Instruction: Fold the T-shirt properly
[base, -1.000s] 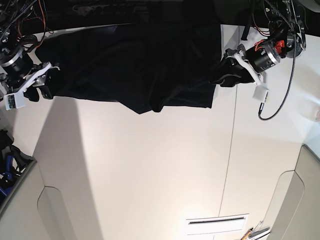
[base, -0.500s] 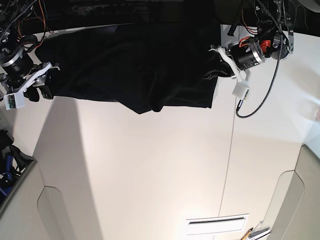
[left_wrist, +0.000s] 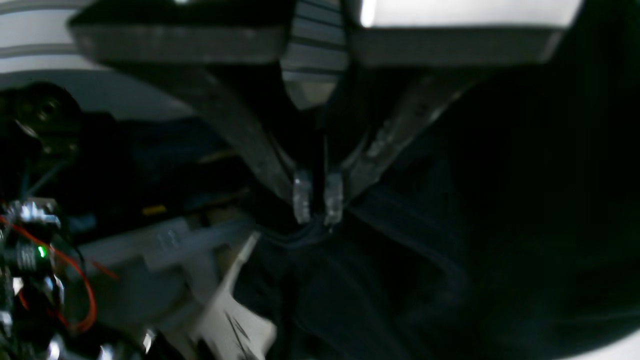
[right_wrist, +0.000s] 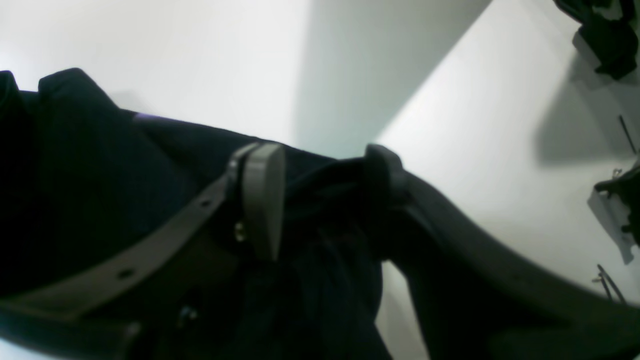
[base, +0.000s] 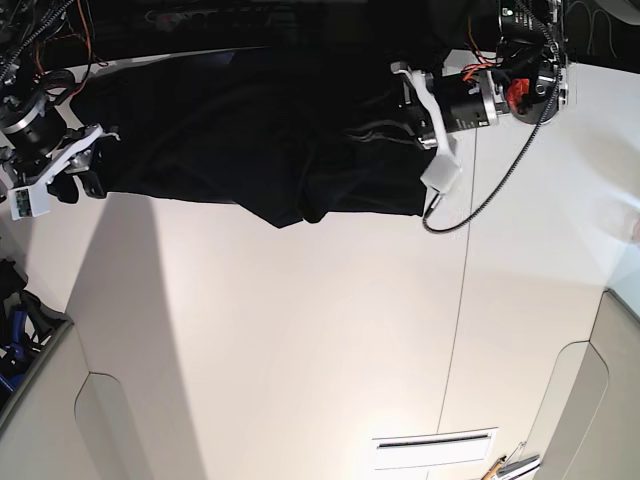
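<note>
Black T-shirt (base: 250, 140) spread along the far edge of the white tabletop (base: 300, 330) in the base view, long axis running side to side, from the pincer at the view's left to the pincer at the view's right. Plain dark side up; no print visible. Near edge uneven, sagging into a rumpled point around the middle. Which end is collar and which is hem, impossible to tell.

Left pincer (left_wrist: 318, 202), at the base view's right, clenched on a bunched fold of the T-shirt (left_wrist: 450, 250), tips almost meeting, cloth fanning out in creases below them. Arm lying across that end of the shirt, a grey cable (base: 480, 200) looping onto the tabletop beside it.

Right pincer (right_wrist: 320, 200), at the base view's left, jaws spread apart, straddling the cloth edge (right_wrist: 100, 175), fabric heaped between the pads (right_wrist: 262, 195). Actual grip on it not discernible.
</note>
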